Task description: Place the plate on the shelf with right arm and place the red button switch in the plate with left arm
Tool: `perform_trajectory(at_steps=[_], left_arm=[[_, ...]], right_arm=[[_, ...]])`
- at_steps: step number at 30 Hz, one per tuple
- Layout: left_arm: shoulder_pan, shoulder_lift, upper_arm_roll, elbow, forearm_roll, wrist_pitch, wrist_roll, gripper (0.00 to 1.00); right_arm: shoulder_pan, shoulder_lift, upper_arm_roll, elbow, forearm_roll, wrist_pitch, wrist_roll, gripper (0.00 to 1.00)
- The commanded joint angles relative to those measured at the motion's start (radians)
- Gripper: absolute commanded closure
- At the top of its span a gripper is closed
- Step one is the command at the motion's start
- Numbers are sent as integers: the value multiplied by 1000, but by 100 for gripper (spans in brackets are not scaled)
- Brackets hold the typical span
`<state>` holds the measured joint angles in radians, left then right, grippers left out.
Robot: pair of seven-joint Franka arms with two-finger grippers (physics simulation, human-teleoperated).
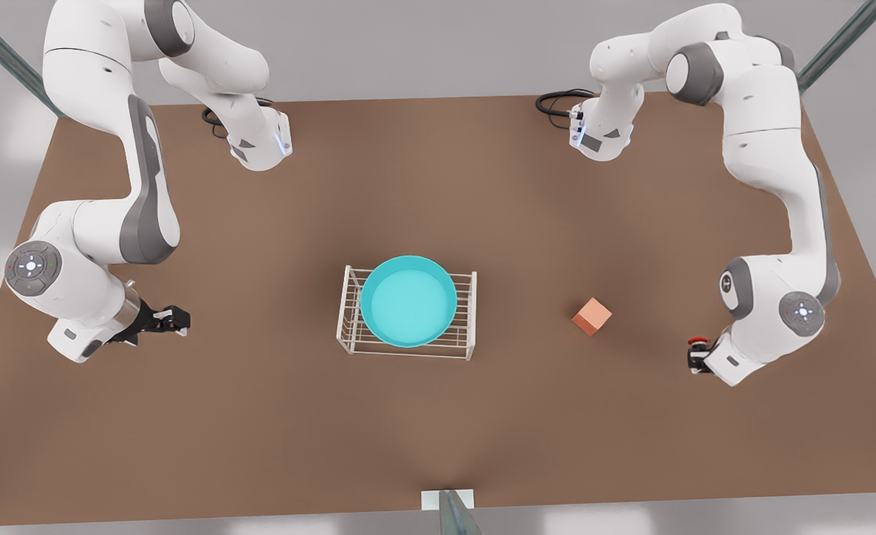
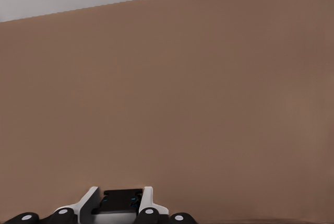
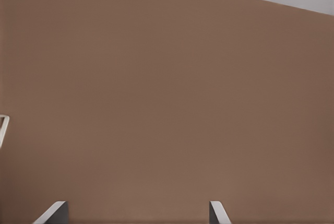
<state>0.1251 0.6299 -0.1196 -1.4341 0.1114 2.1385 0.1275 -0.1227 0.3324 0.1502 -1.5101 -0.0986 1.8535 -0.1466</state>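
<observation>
The cyan plate rests on top of the white wire shelf at the table's middle. A corner of the shelf shows in the right wrist view. My right gripper is on the front view's left, well clear of the shelf, open with nothing between its fingers. My left gripper is low over the table on the front view's right, shut on the red button switch. In the left wrist view the switch's dark body sits between the fingers. The red cap pokes up above the gripper in the front view.
A salmon-orange cube lies on the brown table between the shelf and the left gripper. Both arm bases stand at the far edge. A small post sticks up at the near edge.
</observation>
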Motion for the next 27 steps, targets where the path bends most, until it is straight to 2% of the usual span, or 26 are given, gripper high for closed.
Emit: perform_trajectory(at_steps=[1, 7, 10, 13, 22, 23, 27], left_arm=[[-12, -12, -55, 26, -18, -207, -348, 61], [-32, -91, -359, 61, -1, -315, -769, 61], [-148, -107, -370, 86, 42, -324, -897, 61], [-263, -65, -368, 204, 42, -289, -1000, 61], [-438, 37, -374, 210, 33, 235, -1379, 61], [-444, 37, -376, 208, 33, 236, -1388, 61], [-490, 105, -374, 190, 40, 236, -1385, 60]], right_arm=[[0, -1, 0, 1, 2, 0, -5, 0], [0, -1, 0, 1, 2, 0, -5, 0], [0, -1, 0, 1, 2, 0, -5, 0], [0, -1, 0, 1, -1, 0, -5, 0], [-8, -1, -3, 36, 10, -46, -1, 0], [-9, -3, -6, 70, 3, -132, -2, 0], [-14, 0, 2, 71, -6, -132, -2, 0]])
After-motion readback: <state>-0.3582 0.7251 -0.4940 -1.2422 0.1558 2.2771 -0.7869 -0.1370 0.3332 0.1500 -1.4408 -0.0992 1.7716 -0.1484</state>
